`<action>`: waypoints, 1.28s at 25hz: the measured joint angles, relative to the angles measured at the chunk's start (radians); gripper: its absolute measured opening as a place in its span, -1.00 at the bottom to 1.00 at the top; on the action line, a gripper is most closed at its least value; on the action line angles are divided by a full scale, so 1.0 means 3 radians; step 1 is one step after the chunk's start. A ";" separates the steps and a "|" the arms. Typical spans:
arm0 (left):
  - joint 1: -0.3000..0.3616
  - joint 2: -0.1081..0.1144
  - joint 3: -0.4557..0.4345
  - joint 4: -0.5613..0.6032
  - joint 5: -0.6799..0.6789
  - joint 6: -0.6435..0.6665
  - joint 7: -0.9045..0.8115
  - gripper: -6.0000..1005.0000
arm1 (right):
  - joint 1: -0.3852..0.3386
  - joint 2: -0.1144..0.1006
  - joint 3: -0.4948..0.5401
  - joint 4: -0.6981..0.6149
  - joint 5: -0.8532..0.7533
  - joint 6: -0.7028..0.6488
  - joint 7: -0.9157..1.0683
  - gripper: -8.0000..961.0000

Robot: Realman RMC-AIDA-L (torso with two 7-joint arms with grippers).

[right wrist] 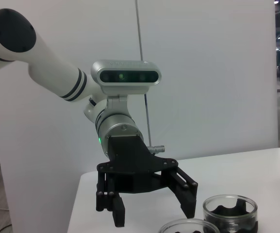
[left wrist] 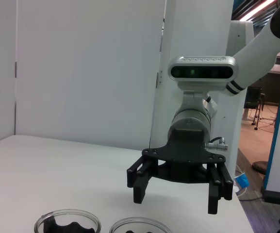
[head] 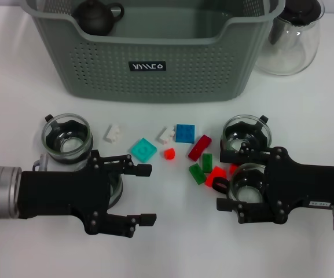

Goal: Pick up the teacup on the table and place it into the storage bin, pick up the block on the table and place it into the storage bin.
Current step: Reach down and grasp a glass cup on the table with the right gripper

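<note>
Two glass teacups stand on the left, one (head: 67,139) in the open and one (head: 113,186) half under my left arm. My left gripper (head: 146,194) hovers open and empty beside them. Another teacup (head: 246,133) stands on the right. A further teacup (head: 249,182) sits beneath my open right gripper (head: 223,180), whose fingers hang above it, as the left wrist view shows (left wrist: 175,201). Several small blocks lie between the arms, among them a teal block (head: 143,150) and a red block (head: 216,175). The grey-green storage bin (head: 149,69) stands behind.
A dark teapot (head: 98,15) sits inside the bin at its far left corner. A clear glass jug (head: 291,37) with a black lid stands right of the bin. The white table (head: 178,249) lies under both arms.
</note>
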 joint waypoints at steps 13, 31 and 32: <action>0.0010 0.0000 0.0000 0.0000 -0.0001 0.0025 0.0002 0.64 | 0.0001 0.0000 0.0000 0.0000 0.0007 0.0000 0.0000 0.75; 0.0019 0.0014 -0.0011 0.0016 0.0001 0.0088 0.0003 0.64 | -0.0009 -0.0003 0.0007 -0.0007 0.0008 -0.0008 0.0027 0.67; 0.0031 0.0025 -0.0025 0.0031 0.0003 0.0131 0.0001 0.64 | -0.0009 -0.0008 0.0005 -0.0030 0.0001 -0.0021 0.0087 0.66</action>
